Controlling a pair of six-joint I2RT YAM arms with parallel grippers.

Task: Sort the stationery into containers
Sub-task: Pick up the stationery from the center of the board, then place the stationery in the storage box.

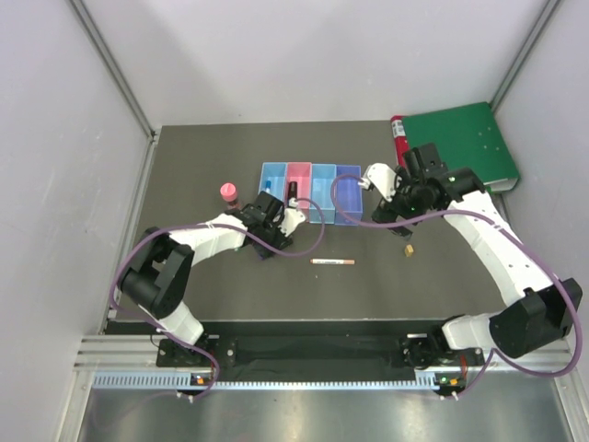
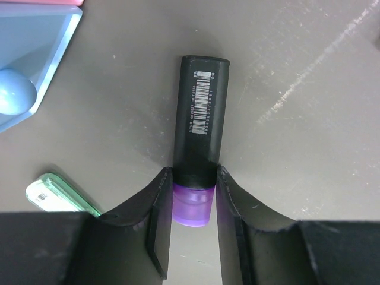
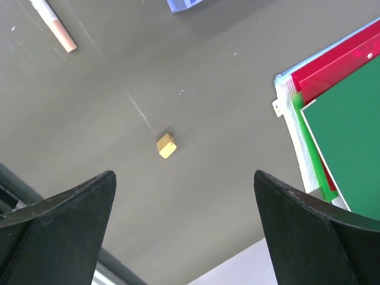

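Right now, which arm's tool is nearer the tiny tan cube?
Right. The right tool hangs open above the tiny tan cube; the left tool is farther, gripping a purple-black highlighter.

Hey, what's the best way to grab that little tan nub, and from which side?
Come straight down with the right claw, open above it. The nub is a small block lying alone on the table, too low for a sideways approach. Pinch two opposite flat sides; they look skewed to the claw, so a wrist turn probably helps.
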